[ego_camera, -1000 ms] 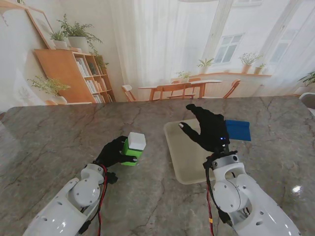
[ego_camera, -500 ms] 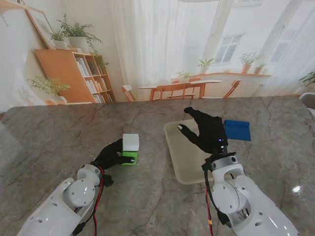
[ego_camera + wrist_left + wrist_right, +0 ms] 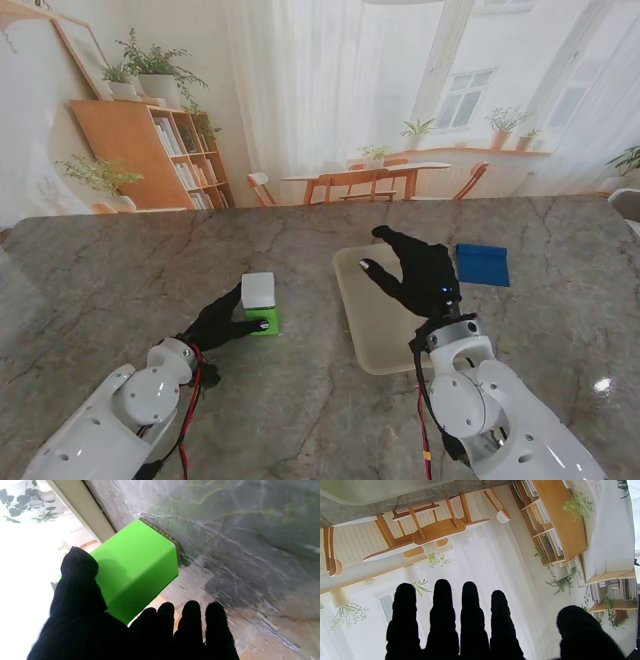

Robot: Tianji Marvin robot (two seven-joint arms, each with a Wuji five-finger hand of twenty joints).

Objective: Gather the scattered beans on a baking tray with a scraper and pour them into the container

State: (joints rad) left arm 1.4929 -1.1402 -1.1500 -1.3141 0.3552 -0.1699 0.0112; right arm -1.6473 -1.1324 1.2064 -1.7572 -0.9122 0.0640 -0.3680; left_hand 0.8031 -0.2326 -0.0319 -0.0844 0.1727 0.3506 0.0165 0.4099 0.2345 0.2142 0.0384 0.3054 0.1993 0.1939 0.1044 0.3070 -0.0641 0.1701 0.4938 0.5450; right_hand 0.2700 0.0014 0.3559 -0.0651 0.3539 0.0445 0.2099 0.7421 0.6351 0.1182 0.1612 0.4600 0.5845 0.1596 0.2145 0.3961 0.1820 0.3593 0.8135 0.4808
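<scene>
— What is my left robot hand (image 3: 222,320) doing?

— I see it at the green container (image 3: 262,318), which stands on the marble worktop (image 3: 120,270) left of the baking tray (image 3: 372,330). The container has a white upper part and a green base. From my left wrist camera the thumb (image 3: 78,580) lies against one green side of the container (image 3: 136,562), while the other fingers (image 3: 191,620) show just beside it; I cannot tell whether they press on it, so I cannot say if the hold is firm.

— And my right robot hand (image 3: 420,272)?

— It hovers over the far part of the cream tray, fingers spread and holding nothing. My right wrist camera shows four fingers (image 3: 470,615) straight and apart, the thumb (image 3: 580,630) well off to the side, with only the room's backdrop past them.

— Where is the scraper?

— A blue flat piece (image 3: 483,264) lies on the worktop just right of the tray's far corner, near my right robot hand; I take it for the scraper. Any beans on the tray are too small for me to make out.
</scene>
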